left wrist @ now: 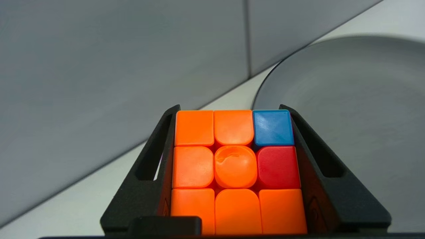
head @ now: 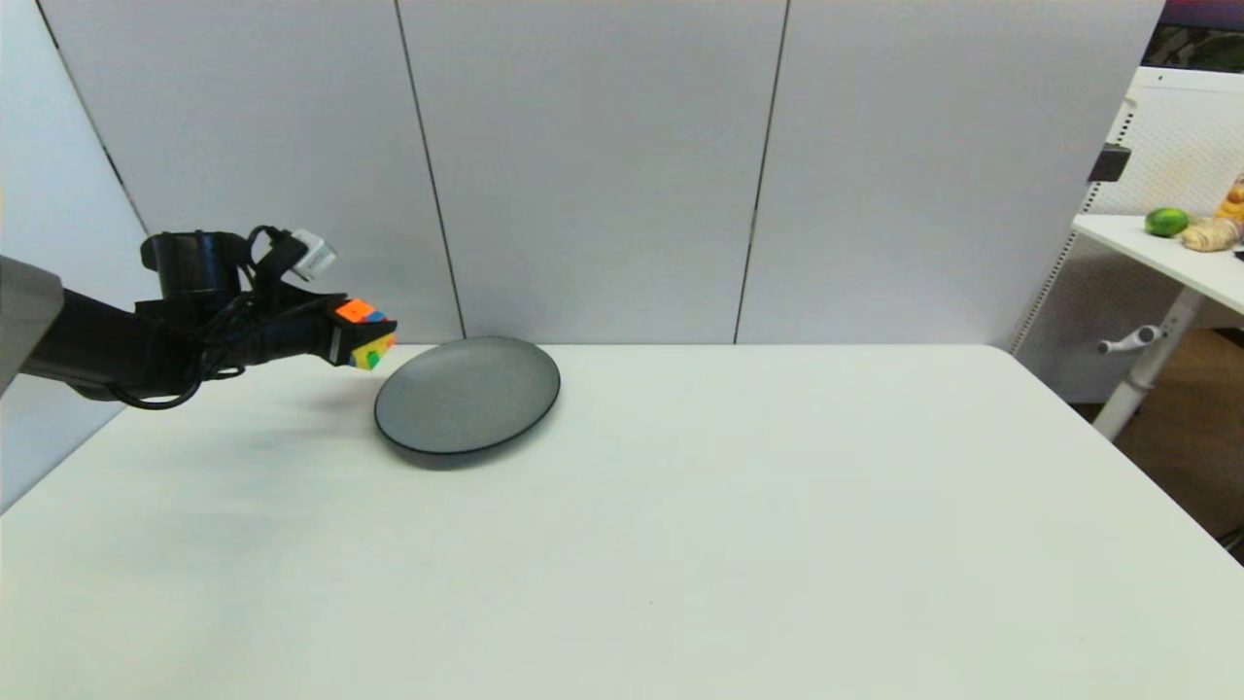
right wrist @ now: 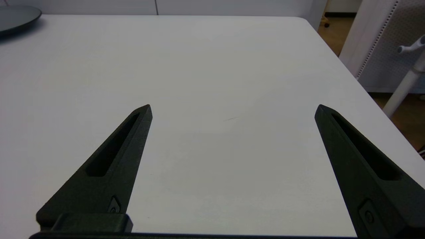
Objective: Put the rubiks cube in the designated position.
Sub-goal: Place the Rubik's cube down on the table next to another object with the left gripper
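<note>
- Rubiks cube (left wrist: 234, 171): glossy plastic, rounded squares, mostly orange face; airborne at far left, just left of the plate (head: 467, 395).
- Left gripper (head: 364, 340): matte black fingers clamped on cube's two sides.
- Plate: round, smooth, grey, on white desk (head: 739, 525).
- Right gripper (right wrist: 232, 111): spread wide, holding nothing.

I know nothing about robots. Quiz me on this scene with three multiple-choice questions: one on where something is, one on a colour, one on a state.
1. Where is the rubiks cube?
A. lying on the grey plate
B. in the left hand, in the air beside the plate
C. on the side table with the lime

2. Which colour fills most of the cube face seen by the left wrist camera?
A. orange
B. green
C. white

3. How is the right hand?
A. shut on the cube
B. shut on nothing
C. open, holding nothing

Answers:
1 B: black fingers clamp both its sides left of the plate.
2 A: seven of nine squares are orange.
3 C: its fingers stand wide apart over bare table.
</note>
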